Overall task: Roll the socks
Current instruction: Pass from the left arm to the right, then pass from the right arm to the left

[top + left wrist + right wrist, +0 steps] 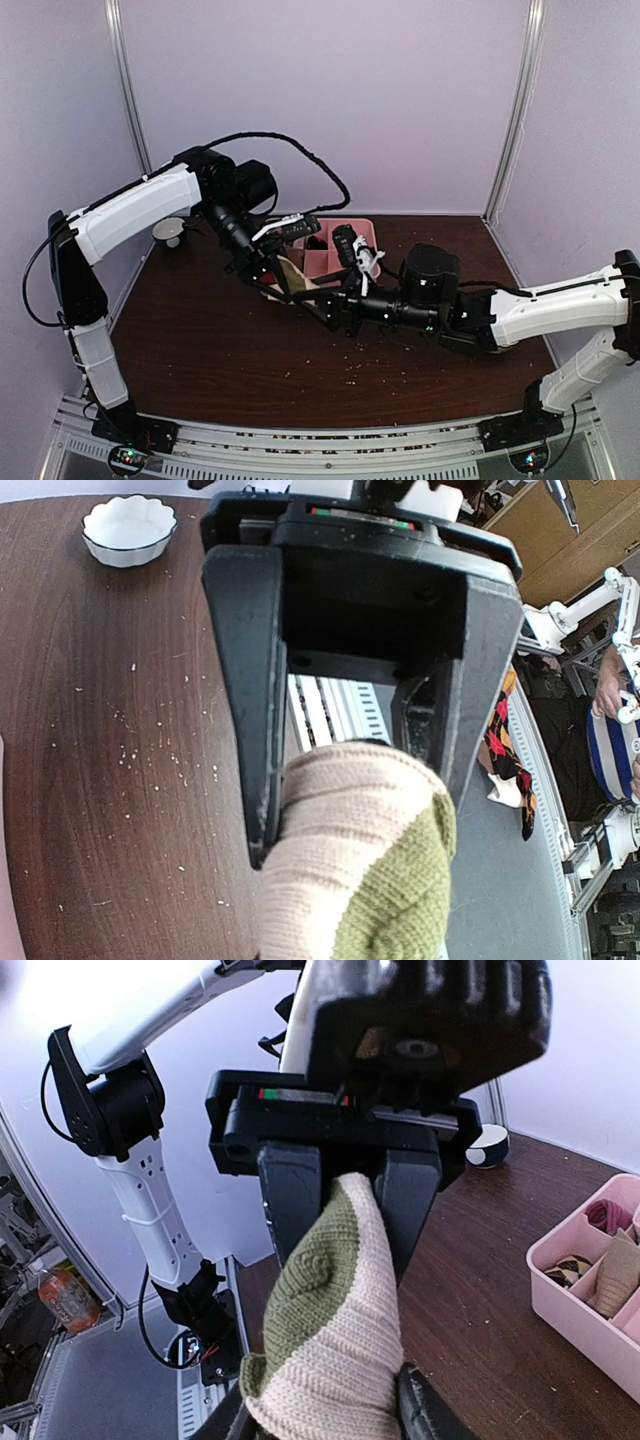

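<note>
The beige-tan sock point(330, 850) with an olive patch is bunched up and held in the air between both grippers, just in front of the pink tray. My left gripper point(355, 820) is shut on one end, a finger on each side. My right gripper point(320, 1425) is opening around the other end point(340, 1330), facing the left gripper. In the top view the sock point(292, 272) hangs between the left gripper point(272, 272) and the right gripper point(330, 300). The black argyle sock point(505, 742) shows only in the left wrist view, on a grey surface past the table's edge.
The pink divided tray point(365, 228) stands at the back centre with rolled items inside; it also shows in the right wrist view point(560, 1250). A white bowl point(170, 232) sits at the back left. Crumbs are scattered over the brown table point(200, 340).
</note>
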`<state>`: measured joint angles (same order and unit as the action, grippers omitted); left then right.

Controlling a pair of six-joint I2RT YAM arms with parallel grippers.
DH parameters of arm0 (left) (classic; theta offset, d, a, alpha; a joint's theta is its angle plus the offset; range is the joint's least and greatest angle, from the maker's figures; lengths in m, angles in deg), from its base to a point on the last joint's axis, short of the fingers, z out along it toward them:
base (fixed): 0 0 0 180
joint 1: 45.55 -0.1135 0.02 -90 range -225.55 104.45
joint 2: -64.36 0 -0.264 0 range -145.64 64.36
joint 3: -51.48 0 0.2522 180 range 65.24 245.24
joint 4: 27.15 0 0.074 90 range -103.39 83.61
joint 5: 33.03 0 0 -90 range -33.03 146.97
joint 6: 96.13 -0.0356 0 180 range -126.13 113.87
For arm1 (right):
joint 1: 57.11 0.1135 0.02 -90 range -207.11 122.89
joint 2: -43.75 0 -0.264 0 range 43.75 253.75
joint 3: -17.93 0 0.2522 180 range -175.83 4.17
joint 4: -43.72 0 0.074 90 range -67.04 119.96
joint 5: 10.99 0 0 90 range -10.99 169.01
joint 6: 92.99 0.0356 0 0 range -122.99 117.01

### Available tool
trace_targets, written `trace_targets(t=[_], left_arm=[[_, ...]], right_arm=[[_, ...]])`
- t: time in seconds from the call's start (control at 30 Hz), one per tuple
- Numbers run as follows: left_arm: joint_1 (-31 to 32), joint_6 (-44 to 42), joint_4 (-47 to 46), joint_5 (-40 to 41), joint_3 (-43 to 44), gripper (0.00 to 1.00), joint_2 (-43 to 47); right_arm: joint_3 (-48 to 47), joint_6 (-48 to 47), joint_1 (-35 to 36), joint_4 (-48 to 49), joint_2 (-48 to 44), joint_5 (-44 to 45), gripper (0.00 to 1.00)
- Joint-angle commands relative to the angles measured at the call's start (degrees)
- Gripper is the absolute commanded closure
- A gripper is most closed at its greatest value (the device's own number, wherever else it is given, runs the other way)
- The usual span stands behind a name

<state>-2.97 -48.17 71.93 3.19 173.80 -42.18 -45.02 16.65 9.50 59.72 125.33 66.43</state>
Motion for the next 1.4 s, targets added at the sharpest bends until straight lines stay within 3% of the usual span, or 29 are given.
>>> trace_targets(t=[0.0,0.2,0.23,0.33,0.47,0.57,0.7,0.77,0.93,1.03,1.17,1.27,1.3,1.37], left_arm=[[-0.27,0.27,-1.56,0.11,0.80,1.00,-0.12],[-0.30,0.03,-1.62,0.81,1.12,1.00,0.00],[-0.29,0.05,-1.83,1.13,1.21,1.00,0.08],[-0.31,0.25,-2.20,1.81,1.42,1.00,0.45],[-0.31,-0.09,-0.15,0.64,3.38,1.00,0.30],[-0.33,-0.37,3.27,-1.70,5.52,0.82,-0.45],[-1.87,-0.79,8.06,-9.02,7.34,0.69,-2.79],[-3.60,0.02,9.42,-12.84,7.76,0.53,-3.94],[-4.85,2.03,9.17,-17.96,6.11,0.44,-3.28],[-4.81,7.32,4.57,-19.65,3.35,0.45,-1.22],[-4.84,20.23,-6.56,-18.68,-3.34,0.56,2.07],[-4.88,22.63,-10.07,-17.91,-6.00,0.59,3.57],[-4.88,22.58,-10.20,-17.50,-5.91,0.64,3.88],[-4.97,21.97,-9.86,-16.50,-5.12,0.88,4.26]], right_arm=[[-0.69,4.78,-0.27,7.65,1.56,-5.22,0.59],[-0.67,8.94,-0.97,11.63,3.83,-8.09,0.62],[-0.65,10.08,-1.29,12.53,4.32,-8.77,0.66],[-0.36,14.51,-2.74,16.65,6.31,-11.17,0.96],[1.59,16.81,-4.07,19.91,7.70,-12.10,1.00],[1.04,11.11,-3.89,12.53,6.54,-9.70,1.00],[1.22,3.51,-3.02,5.90,3.77,-4.14,1.00],[1.86,0.09,-2.75,4.37,1.87,0.13,1.00],[0.57,-6.11,-1.85,-0.36,0.34,6.79,1.00],[-0.38,-8.81,-0.83,-0.21,0.50,10.25,1.00],[-2.56,-11.22,0.51,0.20,2.08,13.58,1.00],[-4.44,-11.17,0.92,0.31,4.01,12.95,1.00],[-4.78,-11.05,1.07,0.66,4.48,13.13,1.00],[-4.43,-10.46,1.34,2.26,5.01,13.58,1.00]])
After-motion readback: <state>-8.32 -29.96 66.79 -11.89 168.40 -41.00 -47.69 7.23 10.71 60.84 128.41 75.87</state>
